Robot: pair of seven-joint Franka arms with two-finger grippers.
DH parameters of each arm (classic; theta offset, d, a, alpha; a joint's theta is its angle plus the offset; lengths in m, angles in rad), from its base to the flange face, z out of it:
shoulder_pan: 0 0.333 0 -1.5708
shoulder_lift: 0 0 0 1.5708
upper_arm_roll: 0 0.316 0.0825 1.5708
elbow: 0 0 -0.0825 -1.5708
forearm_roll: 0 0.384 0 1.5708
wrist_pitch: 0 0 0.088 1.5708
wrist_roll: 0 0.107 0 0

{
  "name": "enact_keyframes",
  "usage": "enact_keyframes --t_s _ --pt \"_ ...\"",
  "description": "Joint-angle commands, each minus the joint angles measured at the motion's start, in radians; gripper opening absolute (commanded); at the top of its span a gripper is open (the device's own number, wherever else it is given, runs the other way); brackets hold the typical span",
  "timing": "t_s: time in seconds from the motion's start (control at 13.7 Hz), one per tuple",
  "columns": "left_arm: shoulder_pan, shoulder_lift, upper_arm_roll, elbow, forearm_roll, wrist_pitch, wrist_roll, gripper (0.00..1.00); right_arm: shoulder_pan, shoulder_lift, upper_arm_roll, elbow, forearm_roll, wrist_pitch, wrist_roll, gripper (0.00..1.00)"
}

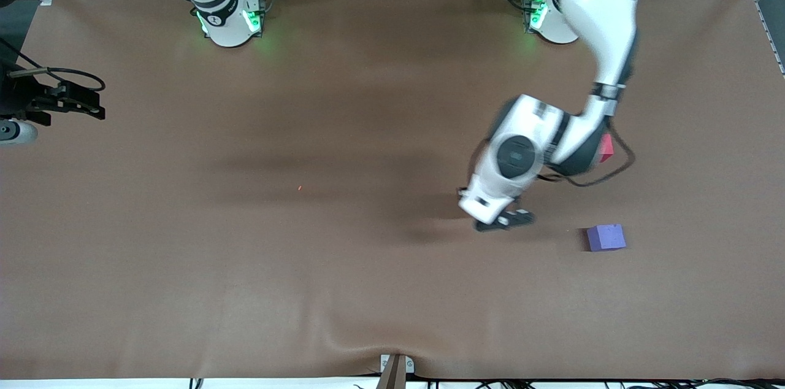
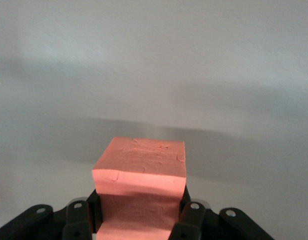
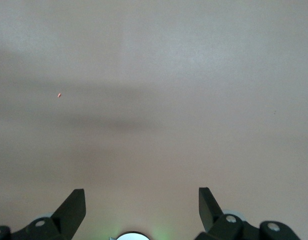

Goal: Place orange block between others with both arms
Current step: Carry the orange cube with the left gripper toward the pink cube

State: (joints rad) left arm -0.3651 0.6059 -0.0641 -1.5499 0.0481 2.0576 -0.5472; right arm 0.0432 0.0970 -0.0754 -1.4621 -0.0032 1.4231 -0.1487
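Left gripper (image 2: 138, 220) jaws clamped on orange block (image 2: 141, 172), held above table (image 1: 245, 254); right gripper (image 3: 142, 207) jaws wide, empty.

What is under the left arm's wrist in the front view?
The pinkish-red cube shows only one edge there; the rest is covered. The left gripper is shut on the orange block, seen only in the left wrist view.

The orange block (image 2: 139, 170) looks like matt foam, its faces finely creased and dented. The purple block (image 1: 606, 237) has the same dull, soft finish. The table (image 1: 245, 266) wears a matt brown covering, faintly rippled near the front edge. The arms (image 1: 604, 2) have glossy white plastic shells.
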Motion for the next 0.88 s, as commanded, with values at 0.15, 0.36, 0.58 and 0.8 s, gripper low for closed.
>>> enact_keyframes --t_s 0.15,0.36,0.58,0.8 --pt "0.225 -0.121 -0.011 -0.165 0.019 0.001 0.326 0.00 0.006 0.003 -0.003 0.006 -0.006 0.000 0.000 1.00" --pt "0.351 -0.156 -0.014 -0.252 0.064 0.051 0.436 0.00 0.006 0.003 -0.003 0.006 -0.006 0.000 0.000 1.00" --pt "0.425 -0.153 -0.016 -0.344 0.079 0.197 0.516 0.00 0.006 0.003 -0.003 0.006 -0.006 0.000 0.000 1.00" --pt "0.426 -0.146 -0.014 -0.370 0.078 0.220 0.510 0.00 0.006 0.003 -0.003 0.006 -0.006 0.000 0.000 1.00"
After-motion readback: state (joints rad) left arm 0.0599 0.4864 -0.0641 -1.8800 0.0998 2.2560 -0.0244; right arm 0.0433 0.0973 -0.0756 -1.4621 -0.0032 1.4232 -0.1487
